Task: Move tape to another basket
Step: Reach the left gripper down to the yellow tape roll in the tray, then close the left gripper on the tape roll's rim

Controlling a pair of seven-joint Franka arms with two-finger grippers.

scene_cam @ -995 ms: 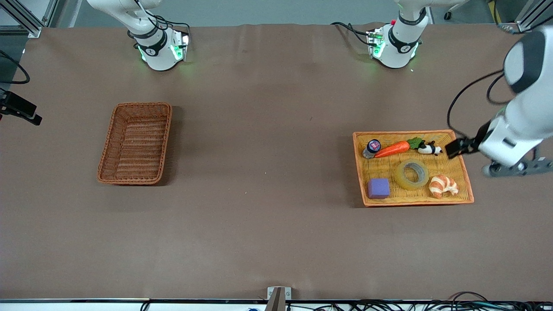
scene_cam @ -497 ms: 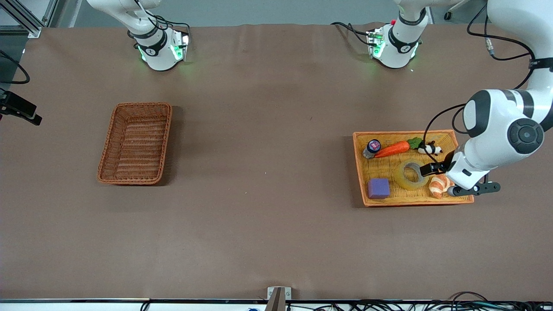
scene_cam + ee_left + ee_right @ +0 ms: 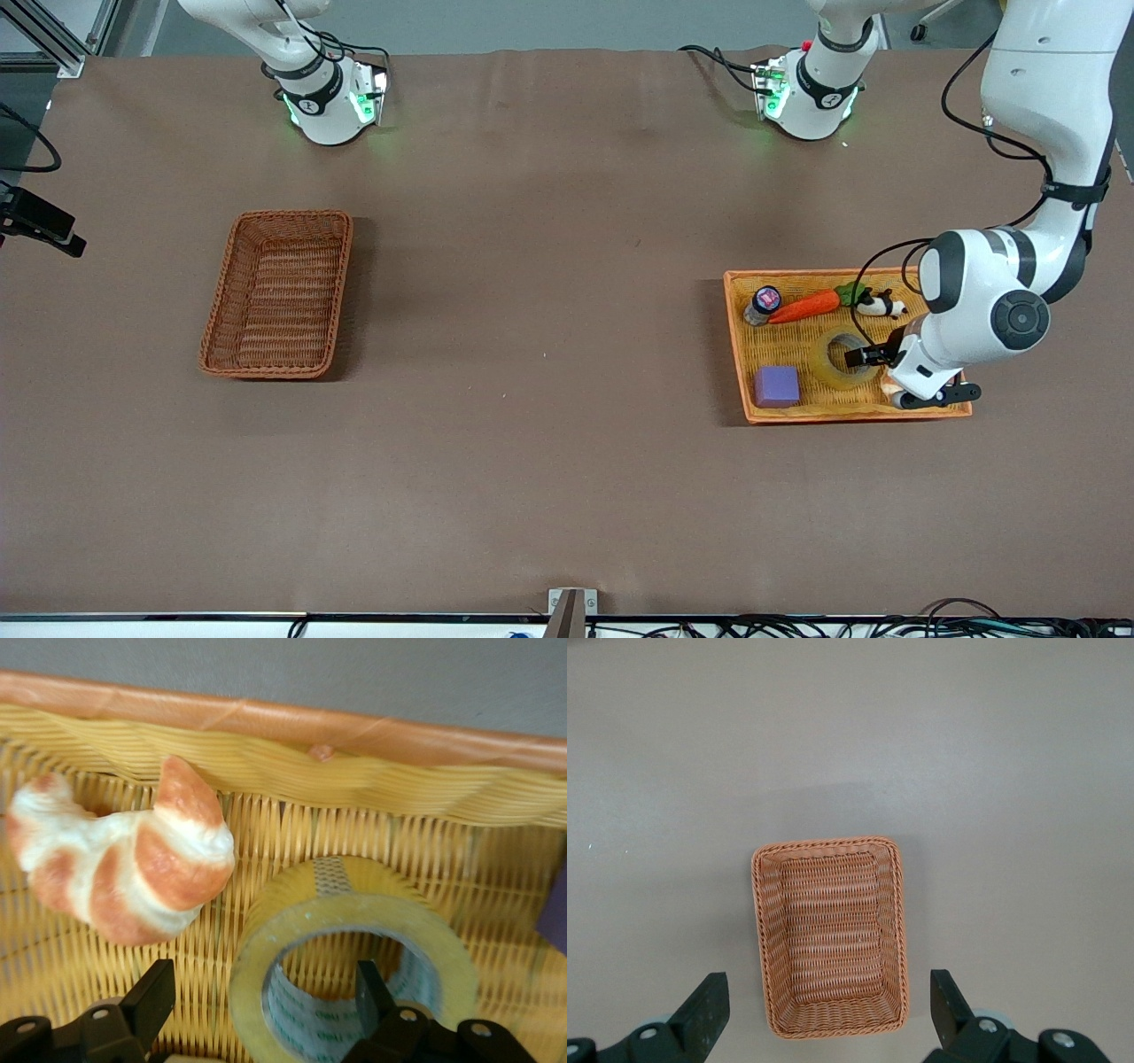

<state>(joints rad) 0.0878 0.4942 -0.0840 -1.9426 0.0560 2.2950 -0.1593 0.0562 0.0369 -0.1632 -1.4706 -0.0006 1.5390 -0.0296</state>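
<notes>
One tool (image 3: pixel 266 992) finger inside tape (image 3: pixel 354 943) ring

Looked like a robotics lab: brown-covered table (image 3: pixel 549 354), two arm bases (image 3: pixel 332 106) bolted on with green lights, aluminium framing (image 3: pixel 53 35) in a corner, loose cables (image 3: pixel 797 627) along the near edge.

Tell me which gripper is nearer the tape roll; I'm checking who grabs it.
Left. The left gripper is open at the tape roll, one finger inside its core. The right gripper hangs open, high over the reddish-brown basket.
</notes>
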